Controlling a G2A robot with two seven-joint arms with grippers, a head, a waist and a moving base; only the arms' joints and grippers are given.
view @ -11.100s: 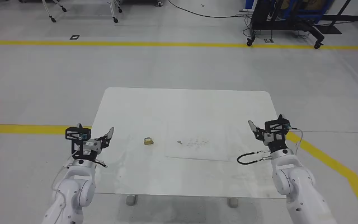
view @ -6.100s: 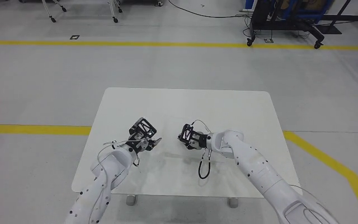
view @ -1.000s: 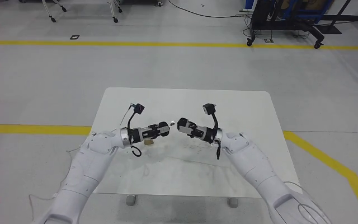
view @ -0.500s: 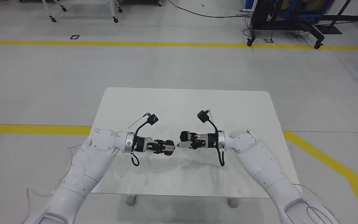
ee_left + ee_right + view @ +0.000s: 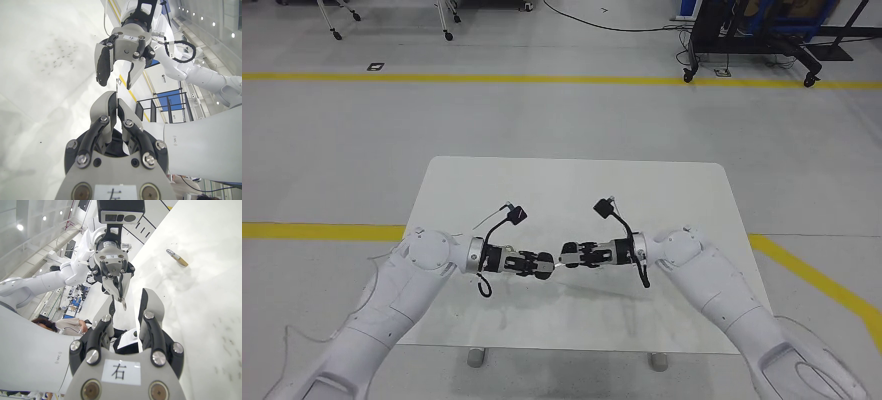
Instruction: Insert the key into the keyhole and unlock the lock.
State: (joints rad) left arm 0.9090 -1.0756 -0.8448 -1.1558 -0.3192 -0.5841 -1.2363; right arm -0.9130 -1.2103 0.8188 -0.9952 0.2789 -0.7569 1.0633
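A thin flat metal key (image 5: 116,86) sticks out of my left gripper (image 5: 116,95), which is shut on it above the table. My right gripper (image 5: 115,85) faces it tip to tip and is open, its fingers on either side of the key's free end without touching it. From the right wrist, the key (image 5: 123,305) hangs from the left gripper (image 5: 121,298), just ahead of my right gripper (image 5: 129,300). A brass padlock (image 5: 177,257) lies flat on the table beyond them. From above, the left gripper (image 5: 545,264) and right gripper (image 5: 568,254) meet mid-table.
The white table (image 5: 682,200) carries a patch of small dark marks (image 5: 60,55) near the grippers. Both forearms stretch across the table's middle from opposite sides, each with a looped black cable (image 5: 482,285).
Both grippers came down and toward each other, meeting tip to tip. The left arm now covers the padlock in the top view. Little has moved in the last half second.
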